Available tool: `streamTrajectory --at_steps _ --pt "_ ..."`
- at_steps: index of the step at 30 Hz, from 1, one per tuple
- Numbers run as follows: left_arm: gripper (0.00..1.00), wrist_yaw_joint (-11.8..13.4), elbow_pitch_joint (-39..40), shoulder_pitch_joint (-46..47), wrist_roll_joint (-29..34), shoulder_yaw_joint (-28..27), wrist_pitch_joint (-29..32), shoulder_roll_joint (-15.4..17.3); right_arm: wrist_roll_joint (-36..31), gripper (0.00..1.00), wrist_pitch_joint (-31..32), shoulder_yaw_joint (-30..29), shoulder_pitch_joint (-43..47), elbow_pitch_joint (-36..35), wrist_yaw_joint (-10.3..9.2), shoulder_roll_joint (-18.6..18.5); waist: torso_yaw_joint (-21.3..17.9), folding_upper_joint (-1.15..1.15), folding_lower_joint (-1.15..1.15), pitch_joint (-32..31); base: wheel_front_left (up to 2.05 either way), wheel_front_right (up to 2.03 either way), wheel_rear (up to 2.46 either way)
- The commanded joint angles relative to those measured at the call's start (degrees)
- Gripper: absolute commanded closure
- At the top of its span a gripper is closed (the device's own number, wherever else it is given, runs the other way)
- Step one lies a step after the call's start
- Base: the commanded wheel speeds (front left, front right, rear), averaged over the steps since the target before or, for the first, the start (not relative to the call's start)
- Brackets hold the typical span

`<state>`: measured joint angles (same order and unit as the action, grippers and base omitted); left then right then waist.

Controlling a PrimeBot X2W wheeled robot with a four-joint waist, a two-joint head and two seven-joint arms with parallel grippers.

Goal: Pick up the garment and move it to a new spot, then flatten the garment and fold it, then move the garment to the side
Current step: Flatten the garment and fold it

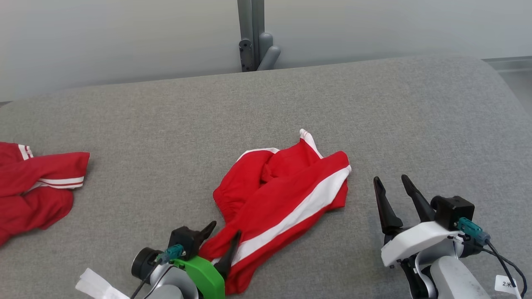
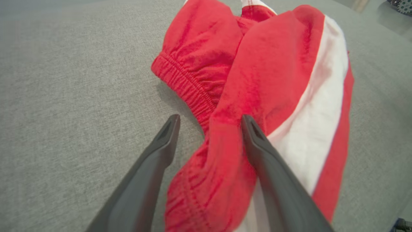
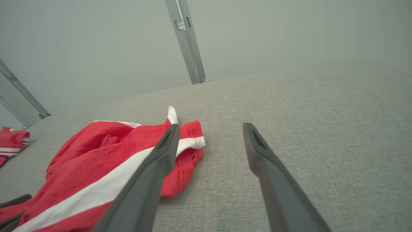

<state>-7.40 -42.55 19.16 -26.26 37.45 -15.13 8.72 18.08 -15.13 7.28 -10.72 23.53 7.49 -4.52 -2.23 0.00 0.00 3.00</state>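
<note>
The left fingers [image 2: 273,180] stand wide astride a fold of the garment [image 1: 282,195] (not pinching it) near the desk's [image 1: 166,124] front edge; the right fingers [image 1: 384,207], wide too, stand beside it.

Red garment [image 1: 270,195] with a white stripe (the surface [image 1: 166,124] is grey).

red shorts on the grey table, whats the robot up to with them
The robot looks about to pick up the crumpled red garment with a white stripe, which lies on the grey padded surface. Its left gripper is open, fingers either side of a bunched fold at the garment's near edge, not closed on it. The right gripper is open too, over bare surface to the garment's right and apart from it. A second red garment lies at the far left.
</note>
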Motion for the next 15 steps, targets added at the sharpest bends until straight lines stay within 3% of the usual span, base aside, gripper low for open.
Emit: streamTrajectory --at_steps 1,7,15 --pt "1.0 -0.14 -1.37 1.55 -2.43 1.84 -0.03 1.09 0.57 0.0 -0.02 -0.03 -0.29 -0.23 0.0 -0.28 -0.26 0.0 0.0 0.3 0.0 0.0 0.0" --pt "1.0 -0.14 -1.46 5.42 -6.39 5.04 -0.03 3.53 0.47 0.0 -0.02 -0.28 -0.52 -0.67 0.0 -0.25 -0.36 0.0 0.0 0.96 0.0 0.0 0.0" --pt "1.0 -0.14 -0.09 10.2 -3.1 0.99 -0.03 5.57 0.2 0.0 -0.02 -0.39 -1.57 -1.13 0.0 0.09 -0.84 0.0 0.0 2.93 0.0 0.0 0.0"
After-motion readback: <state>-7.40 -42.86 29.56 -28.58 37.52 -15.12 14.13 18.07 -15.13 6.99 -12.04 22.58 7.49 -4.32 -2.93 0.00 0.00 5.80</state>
